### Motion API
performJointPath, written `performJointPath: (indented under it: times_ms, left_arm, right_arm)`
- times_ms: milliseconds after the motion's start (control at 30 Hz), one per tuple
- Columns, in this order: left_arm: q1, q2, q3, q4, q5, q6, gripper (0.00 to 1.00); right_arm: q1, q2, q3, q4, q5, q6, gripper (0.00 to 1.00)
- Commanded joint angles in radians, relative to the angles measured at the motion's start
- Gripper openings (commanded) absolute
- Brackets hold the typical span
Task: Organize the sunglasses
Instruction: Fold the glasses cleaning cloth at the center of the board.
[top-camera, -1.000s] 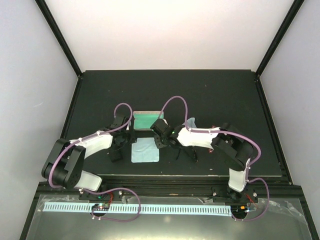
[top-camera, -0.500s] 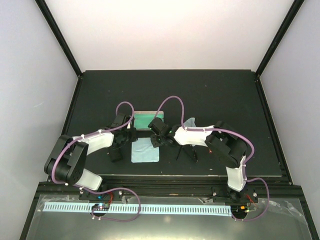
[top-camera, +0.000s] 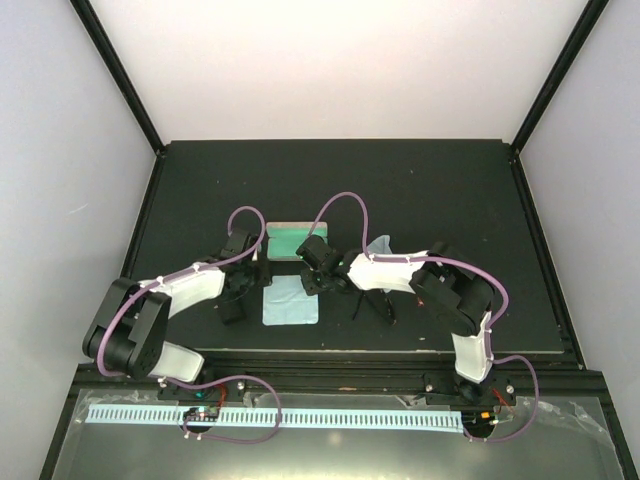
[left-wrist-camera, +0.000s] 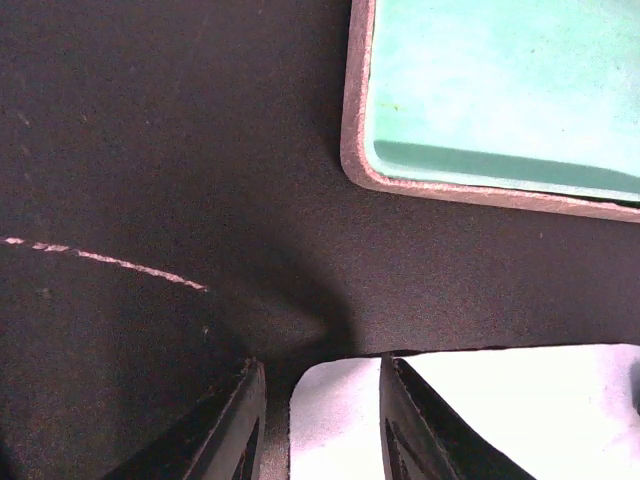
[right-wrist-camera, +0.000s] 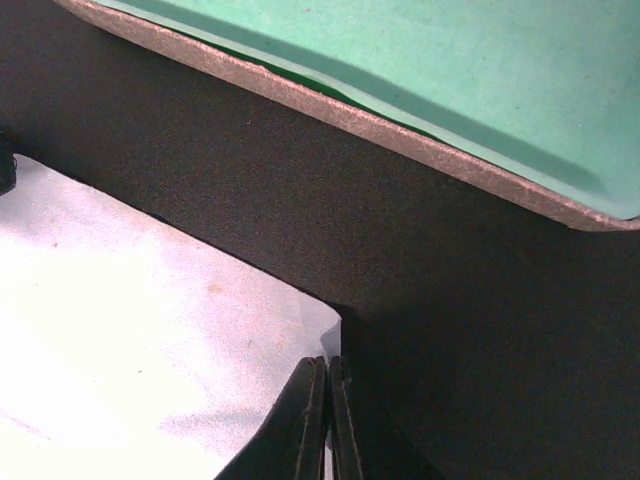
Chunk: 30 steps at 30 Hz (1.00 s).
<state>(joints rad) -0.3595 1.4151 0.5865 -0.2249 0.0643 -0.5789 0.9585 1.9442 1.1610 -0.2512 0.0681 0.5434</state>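
Observation:
A light blue cloth (top-camera: 291, 301) lies flat in front of an open case with green lining (top-camera: 290, 241). My left gripper (left-wrist-camera: 320, 425) is open at the cloth's far left corner (left-wrist-camera: 335, 415), one finger on each side of it. My right gripper (right-wrist-camera: 328, 400) is shut on the cloth's far right corner (right-wrist-camera: 300, 330), which lifts slightly at the fingertips. In the top view the left gripper (top-camera: 252, 276) and right gripper (top-camera: 317, 281) flank the cloth. A thin dark shape (top-camera: 373, 304) under my right arm may be the black sunglasses. The red pair is mostly hidden under my right arm.
A second light blue cloth (top-camera: 381, 246) shows partly behind my right arm. A dark oblong thing (top-camera: 232, 306) lies beside my left gripper. The green case rim (left-wrist-camera: 356, 150) is just beyond both grippers. Black frame posts stand at the mat's (top-camera: 420, 190) corners.
My right arm has drawn in and its gripper shifted slightly left along the cloth's far edge. My left arm's elbow swayed a little; its gripper stays at the corner.

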Motion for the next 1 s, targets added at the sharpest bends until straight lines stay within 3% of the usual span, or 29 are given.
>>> performJointPath:
  times_ms: [0,267,467,633,833,967]
  left_arm:
    - [0.001,0.031,-0.01,-0.099,-0.016,0.009,0.3]
    - [-0.012,0.053,-0.019,-0.088,0.049,0.004,0.2]
    - [-0.015,0.078,-0.024,-0.055,0.107,0.005,0.18]
    - [-0.016,0.082,-0.022,-0.058,0.1,0.001,0.16]
    - [-0.016,0.045,-0.029,-0.06,0.081,-0.011,0.02]
    - [-0.016,0.021,-0.03,-0.051,0.08,-0.007,0.02]
  right_arm:
    - [-0.004,0.018,0.01,0.01,-0.002,0.001,0.06]
    - [-0.006,0.02,0.012,0.01,-0.015,0.004,0.05]
    - [-0.006,0.015,0.018,0.006,-0.036,0.002,0.04]
    - [-0.006,0.016,0.02,0.003,-0.039,0.002,0.04]
    - [-0.006,0.014,0.022,0.003,-0.033,0.0,0.02]
    - [-0.008,0.011,0.039,-0.005,-0.023,0.0,0.01]
